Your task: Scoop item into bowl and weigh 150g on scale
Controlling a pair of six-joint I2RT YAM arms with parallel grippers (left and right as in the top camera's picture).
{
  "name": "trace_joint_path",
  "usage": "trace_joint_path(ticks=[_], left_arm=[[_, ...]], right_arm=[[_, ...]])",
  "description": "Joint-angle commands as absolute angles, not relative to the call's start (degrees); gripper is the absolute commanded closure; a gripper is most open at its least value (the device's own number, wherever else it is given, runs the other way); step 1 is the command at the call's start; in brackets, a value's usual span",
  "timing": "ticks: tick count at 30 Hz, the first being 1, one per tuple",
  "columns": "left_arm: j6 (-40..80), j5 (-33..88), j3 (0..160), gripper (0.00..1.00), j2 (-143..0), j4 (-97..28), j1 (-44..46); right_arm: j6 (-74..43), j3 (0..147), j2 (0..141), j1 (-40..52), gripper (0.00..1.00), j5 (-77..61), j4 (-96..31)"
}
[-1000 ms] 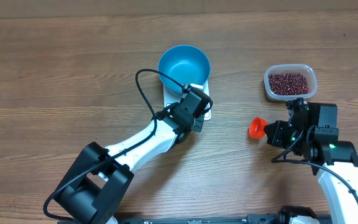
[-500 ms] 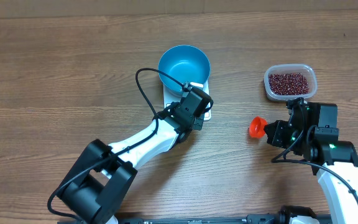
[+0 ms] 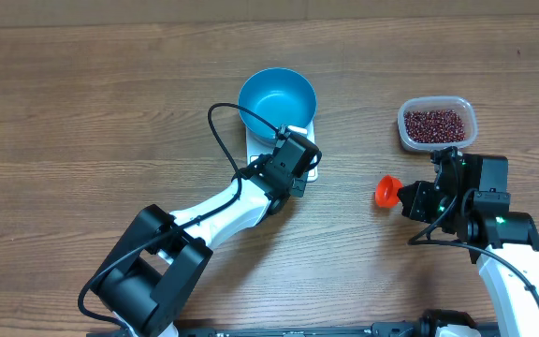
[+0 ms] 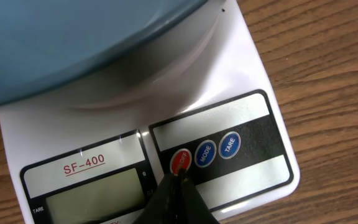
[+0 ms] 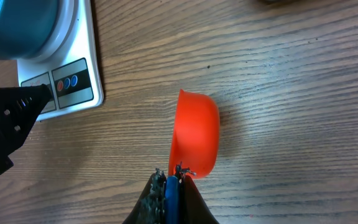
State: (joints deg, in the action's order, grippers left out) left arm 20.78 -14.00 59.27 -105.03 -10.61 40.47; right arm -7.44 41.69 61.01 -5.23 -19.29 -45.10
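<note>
Only the left arm has shifted at its elbow; the left pincer, tips together, meets the scale's red button. The right pincer is clamped on an orange scoop.

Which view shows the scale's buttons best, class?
Left wrist: the buttons on the scale are large and readable, left gripper at the red one. Right wrist shows them tiny; overhead has the gripper covering them.

Blue bowl, white scale, maroon beans — orange-red scoop, perhaps blue-handled.
</note>
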Motion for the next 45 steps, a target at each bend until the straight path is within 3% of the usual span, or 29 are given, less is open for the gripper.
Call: trace_joint_path(ticks=[1, 45], left_arm=[[19.7, -15.0, 59.1, 0.96, -105.7, -10.0, 40.5], [19.2, -15.5, 59.1, 0.96, -109.3, -6.3, 40.5]], right_arm=[[-7.0, 43.6, 60.1, -5.5, 0.96, -19.8, -44.9], [-7.0, 43.6, 60.1, -5.5, 0.96, -19.8, -44.8]])
